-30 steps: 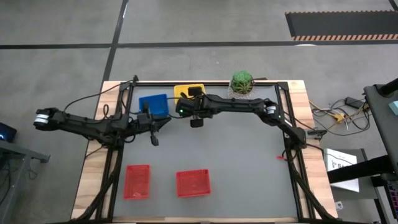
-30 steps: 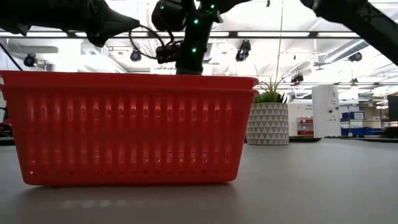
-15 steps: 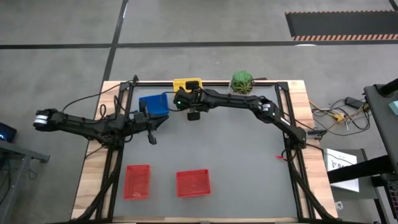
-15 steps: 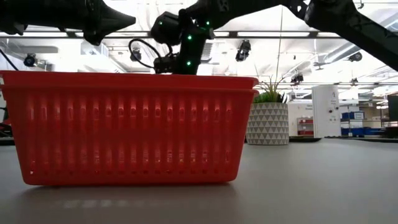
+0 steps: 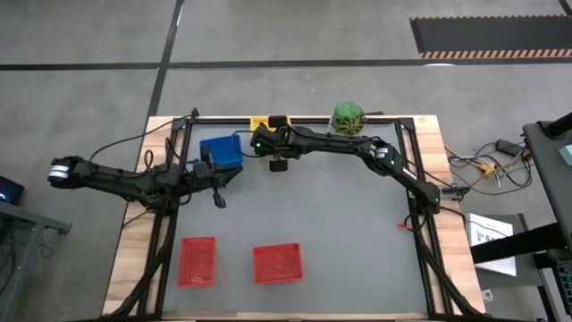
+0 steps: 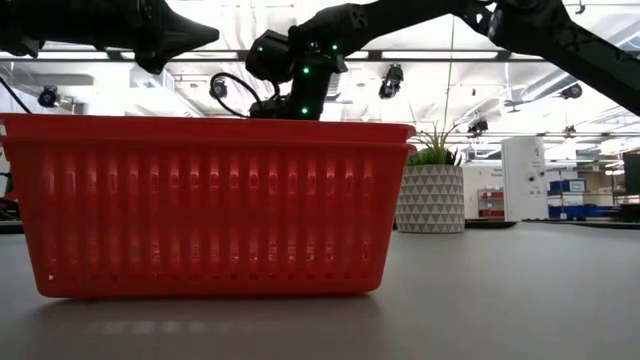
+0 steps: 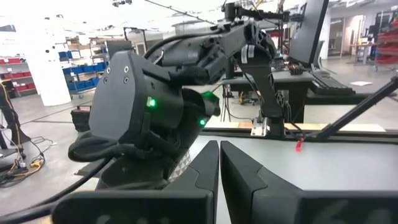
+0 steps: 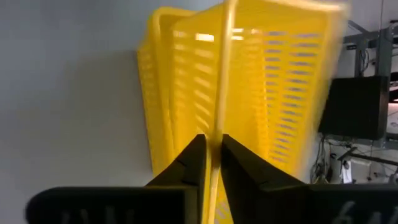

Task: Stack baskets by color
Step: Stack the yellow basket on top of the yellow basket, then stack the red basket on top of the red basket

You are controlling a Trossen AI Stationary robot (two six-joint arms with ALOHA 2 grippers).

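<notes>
My right gripper (image 8: 214,155) reaches down at the far edge over the yellow baskets (image 8: 249,81), one nested in another. Its fingers stand a little apart on either side of the upper basket's wall. In the high view the right arm hides most of the yellow stack (image 5: 258,121). Blue baskets (image 5: 222,150) stand to its left. Two red baskets (image 5: 197,260) (image 5: 277,263) rest near the front edge; one fills the low view (image 6: 210,205). My left gripper (image 7: 219,180) is shut and empty, hovering over the table's left part (image 5: 220,199). My right gripper has one finger inside and one outside the upper yellow basket's side wall (image 8: 216,124), coming slanting down from above. The gap looks wider than the wall, and I cannot tell whether the fingers touch it. The basket sits in the yellow one beneath it.
A green plant in a white patterned pot (image 5: 348,118) (image 6: 432,195) stands at the far edge, right of the yellow baskets. Grey mat (image 5: 340,224) lies bare in the middle and on the right. A black frame rail (image 5: 304,117) runs along the far edge.
My right gripper has carried the yellow basket toward the table's far edge and a little left, sinking slightly. The basket, in plain sight beside the blue ones a second ago, now lies mostly hidden under the arm at the far rail.
</notes>
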